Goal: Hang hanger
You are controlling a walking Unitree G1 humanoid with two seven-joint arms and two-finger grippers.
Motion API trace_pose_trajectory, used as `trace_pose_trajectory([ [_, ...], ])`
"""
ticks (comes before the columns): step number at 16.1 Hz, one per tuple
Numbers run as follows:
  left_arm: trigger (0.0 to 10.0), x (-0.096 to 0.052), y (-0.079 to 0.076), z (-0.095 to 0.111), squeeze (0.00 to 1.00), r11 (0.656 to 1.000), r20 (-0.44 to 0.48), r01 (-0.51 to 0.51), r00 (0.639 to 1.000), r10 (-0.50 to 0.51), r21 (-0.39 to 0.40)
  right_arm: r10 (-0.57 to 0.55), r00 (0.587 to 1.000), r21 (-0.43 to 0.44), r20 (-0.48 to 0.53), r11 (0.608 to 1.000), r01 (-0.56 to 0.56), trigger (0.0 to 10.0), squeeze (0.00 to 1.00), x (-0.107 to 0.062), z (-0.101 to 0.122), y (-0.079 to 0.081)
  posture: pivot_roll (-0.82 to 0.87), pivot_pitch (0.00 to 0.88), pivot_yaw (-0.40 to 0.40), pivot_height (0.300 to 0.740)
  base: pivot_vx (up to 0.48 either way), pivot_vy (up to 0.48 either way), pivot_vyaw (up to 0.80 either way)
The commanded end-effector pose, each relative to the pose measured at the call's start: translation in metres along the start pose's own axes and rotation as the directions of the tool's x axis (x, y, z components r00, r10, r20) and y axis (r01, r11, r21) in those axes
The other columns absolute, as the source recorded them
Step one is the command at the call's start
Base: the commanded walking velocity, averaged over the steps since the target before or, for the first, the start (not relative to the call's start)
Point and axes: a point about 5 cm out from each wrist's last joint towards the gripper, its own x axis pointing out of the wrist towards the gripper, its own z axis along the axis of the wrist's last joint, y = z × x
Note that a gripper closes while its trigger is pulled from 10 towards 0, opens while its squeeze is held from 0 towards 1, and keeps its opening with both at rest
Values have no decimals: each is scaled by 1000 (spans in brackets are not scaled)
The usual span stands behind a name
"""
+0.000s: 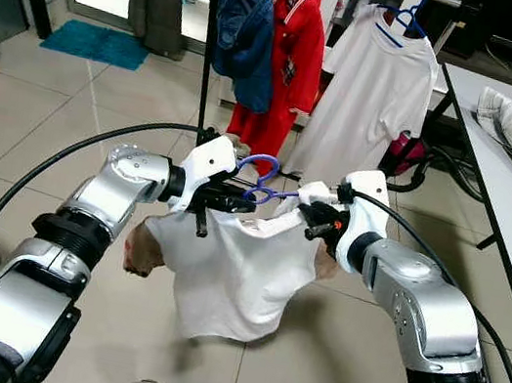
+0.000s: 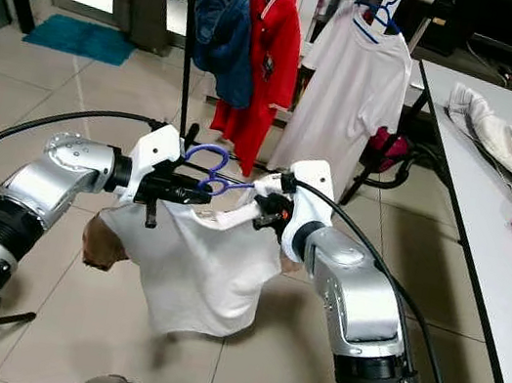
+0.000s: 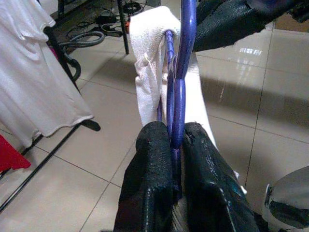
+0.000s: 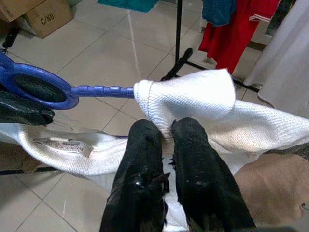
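Hanger: the blue hanger (image 1: 260,177) is held in the air in front of the robot, short of the clothes rack (image 1: 205,64), its hook free on top so it can catch the rail.
Shirt: 1 white shirt (image 1: 232,272) hangs from the hanger; its collar is not yet fully seated, judging by the bunched cloth at the hanger's arm.
Left pincer: the left pincer (image 3: 175,145) is clamped on the hanger's neck, just below the hook, to carry the weight and steer it.
Right pincer: the right pincer (image 4: 166,133) is pinched together on the shirt's collar, beside the hanger's arm, likely to tug the cloth over it.
Rack: 3 garments already hang there, well beyond the hanger.
Surface: to the hanger's right, the white surface (image 1: 500,155) carries loose clothes.
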Motion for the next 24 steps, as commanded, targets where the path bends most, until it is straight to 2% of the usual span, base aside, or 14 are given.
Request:
trace_pose_trajectory([
  [1, 0, 1, 0, 8, 0, 1000, 21, 5, 1000, -5, 29, -24, 1000, 4, 1, 1000, 24, 0, 0, -1, 3, -5, 59, 0, -46, 740, 0, 0, 0],
  [8, 0, 1, 2, 6, 0, 999, 5, -30, 1000, 29, 23, 2, 1000, 6, 23, 1000, -2, 0, 0, -2, 6, -3, 58, 0, -47, 740, 0, 0, 0],
  [11, 0, 0, 4, 1, 0, 998, -37, -55, 998, 57, 35, 40, 997, 10, 59, 999, -41, 0, 0, -5, 14, 0, 58, 0, -47, 740, 0, 0, 0],
  [12, 0, 0, 3, -5, 0, 998, -78, -47, 996, 51, 48, 58, 995, 13, 76, 998, -59, 0, 0, -6, 18, 3, 58, 0, -45, 740, 0, 0, 0],
  [16, 0, 3, -2, -17, 0, 998, -144, -18, 989, 26, 57, 92, 990, 21, 106, 995, -94, 0, 0, -7, 26, 9, 55, 0, -41, 740, 0, 0, 0],
  [22, 0, 8, -11, -12, 0, 990, -145, 74, 988, -57, 116, 42, 997, 31, 72, 999, -44, 0, 0, -5, 20, 3, 57, 0, -39, 740, 0, 0, 0],
  [23, 0, 8, -11, -11, 0, 989, -140, 86, 988, -69, 122, 15, 999, 2, 42, 1000, -15, 10000, 0, -4, 16, 0, 58, 0, -38, 740, 0, 0, 0],
  [24, 0, 8, -11, -10, 0, 988, -138, 91, 988, -74, 122, 11, 999, -6, 37, 1000, -11, 10000, 0, -3, 15, 0, 58, 0, -38, 740, 0, 0, 0],
])
